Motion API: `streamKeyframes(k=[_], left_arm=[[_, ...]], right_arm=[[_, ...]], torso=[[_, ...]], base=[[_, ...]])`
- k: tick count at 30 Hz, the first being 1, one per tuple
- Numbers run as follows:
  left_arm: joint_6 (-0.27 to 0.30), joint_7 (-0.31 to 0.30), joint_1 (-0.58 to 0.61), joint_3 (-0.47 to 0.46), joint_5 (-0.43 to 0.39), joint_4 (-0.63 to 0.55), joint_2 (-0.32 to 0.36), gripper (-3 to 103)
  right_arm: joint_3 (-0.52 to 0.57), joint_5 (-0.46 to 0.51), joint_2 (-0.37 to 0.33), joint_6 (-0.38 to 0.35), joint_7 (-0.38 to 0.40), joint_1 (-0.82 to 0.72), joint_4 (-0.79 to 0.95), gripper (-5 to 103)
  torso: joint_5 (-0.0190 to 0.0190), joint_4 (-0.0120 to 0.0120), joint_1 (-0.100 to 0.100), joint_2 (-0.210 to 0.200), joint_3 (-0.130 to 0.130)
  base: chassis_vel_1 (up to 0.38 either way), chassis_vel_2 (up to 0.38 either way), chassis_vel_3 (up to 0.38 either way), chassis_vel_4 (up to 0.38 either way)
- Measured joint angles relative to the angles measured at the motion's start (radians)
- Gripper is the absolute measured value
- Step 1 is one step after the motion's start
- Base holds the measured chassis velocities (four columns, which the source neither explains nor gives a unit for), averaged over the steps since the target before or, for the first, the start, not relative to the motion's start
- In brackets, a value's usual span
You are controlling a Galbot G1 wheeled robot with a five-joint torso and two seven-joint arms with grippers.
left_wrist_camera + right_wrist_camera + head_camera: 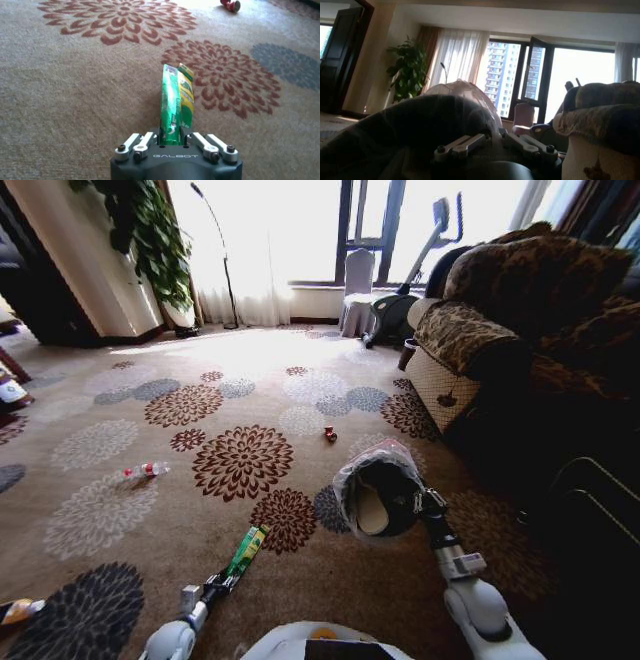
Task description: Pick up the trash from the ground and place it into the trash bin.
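Observation:
My left gripper (222, 583) (172, 139) is shut on one end of the long green wrapper (246, 551) (177, 99), which sticks out forward low over the carpet. My right gripper (428, 502) (492, 139) is shut on the rim of the trash bin (385, 480) (420, 123), held up and tipped with its mouth toward me. Its whitish liner (465, 90) drapes over the rim, and a pale slipper (372, 510) lies inside. On the carpet lie a clear bottle with a red label (147, 470), a tiny red bit (330, 434) (230, 5) and a yellow-black packet (15, 611).
A patterned sofa (520, 310) fills the right side, with a small dark pot (407, 352) at its far corner. A tall plant (150, 240) and a floor lamp (222, 260) stand by the far wall. The flowered carpet (240, 460) lies open ahead and to the left.

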Motion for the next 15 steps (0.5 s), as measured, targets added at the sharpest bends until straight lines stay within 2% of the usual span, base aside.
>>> streamKeyframes(k=[1,4,6,9,10,12,13,15], left_arm=[[0.0,0.0,0.0,0.0,0.0,0.0,0.0,28],[-0.017,-0.002,0.014,-0.018,-0.042,-0.047,-0.01,17],[-0.021,-0.002,0.016,-0.021,-0.049,-0.056,-0.012,17],[-0.063,0.001,0.02,-0.029,-0.088,-0.087,-0.019,6],[-0.063,0.001,0.02,-0.029,-0.088,-0.087,-0.019,6],[-0.102,0.021,0.035,-0.034,-0.153,-0.142,-0.024,1],[-0.102,0.021,0.035,-0.034,-0.153,-0.142,-0.024,1],[-0.12,0.028,0.063,-0.034,-0.219,-0.22,-0.029,0]], right_arm=[[0.0,0.0,0.0,0.0,0.0,0.0,0.0,0],[-0.008,0.001,0.001,-0.001,0.0,0.007,-0.008,0],[-0.01,0.001,0.001,-0.002,0.0,0.01,-0.012,0],[-0.013,0.003,0.002,-0.002,0.0,0.023,-0.04,0],[-0.013,0.003,0.002,-0.002,0.0,0.023,-0.04,0],[-0.014,0.019,0.002,-0.002,0.0,0.039,-0.073,0],[-0.014,0.019,0.002,-0.002,0.0,0.039,-0.073,0],[-0.017,0.049,-0.002,-0.003,0.0,0.068,-0.118,0]], torso=[[0.0,0.0,0.0,0.0,0.0],[0.0001,0.0001,0.0,0.0,0.0],[0.0001,0.0001,0.0,0.0,0.0],[0.0,0.0001,0.0,0.0,0.0],[0.0,0.0001,0.0,0.0,0.0],[0.0,-0.0002,0.0,0.0,0.0],[0.0,-0.0002,0.0,0.0,0.0],[0.0001,-0.0001,0.0,0.0,0.0]], base=[[0.0,0.0,0.0,0.0],[0.0,0.0,0.0,0.0],[0.0,0.0,0.0,0.0],[0.0,0.0,0.0,0.0],[0.0,0.0,0.0,0.0],[0.0,0.0,0.0,0.0],[0.0,0.0,0.0,0.0],[0.0,0.0,0.0,0.0]])
